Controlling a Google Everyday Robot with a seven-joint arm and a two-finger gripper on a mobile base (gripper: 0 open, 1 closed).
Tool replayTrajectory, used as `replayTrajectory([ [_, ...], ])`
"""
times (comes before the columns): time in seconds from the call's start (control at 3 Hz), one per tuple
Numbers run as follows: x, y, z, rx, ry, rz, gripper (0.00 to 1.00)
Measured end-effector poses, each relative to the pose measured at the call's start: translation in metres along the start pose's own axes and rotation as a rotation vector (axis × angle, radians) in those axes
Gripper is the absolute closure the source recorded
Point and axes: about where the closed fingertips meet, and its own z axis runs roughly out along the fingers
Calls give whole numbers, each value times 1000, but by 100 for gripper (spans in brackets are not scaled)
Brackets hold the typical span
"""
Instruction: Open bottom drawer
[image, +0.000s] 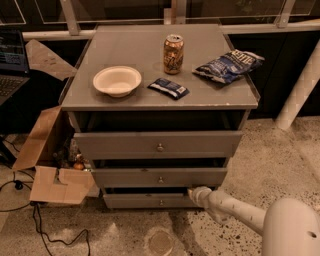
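The bottom drawer (135, 201) is the narrowest grey front of three, low on the cabinet, with a small round knob (161, 202) at its centre. It stands out slightly from the cabinet, like the two fronts above it. My gripper (194, 194) is at the end of the white arm (235, 210), which comes in from the lower right. It sits at the drawer's upper right corner, right of the knob, and touches or nearly touches the panel.
On the cabinet top (130, 55) are a white bowl (117, 80), a can (173, 53), a dark packet (168, 88) and a chip bag (228, 65). An open cardboard box (47, 170) and cables (45, 227) lie to the left. A white post (300, 90) stands at the right.
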Motion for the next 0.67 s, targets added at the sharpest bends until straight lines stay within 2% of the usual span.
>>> replayTrajectory([
  [0.67, 1, 2, 4, 12, 12, -16, 100],
])
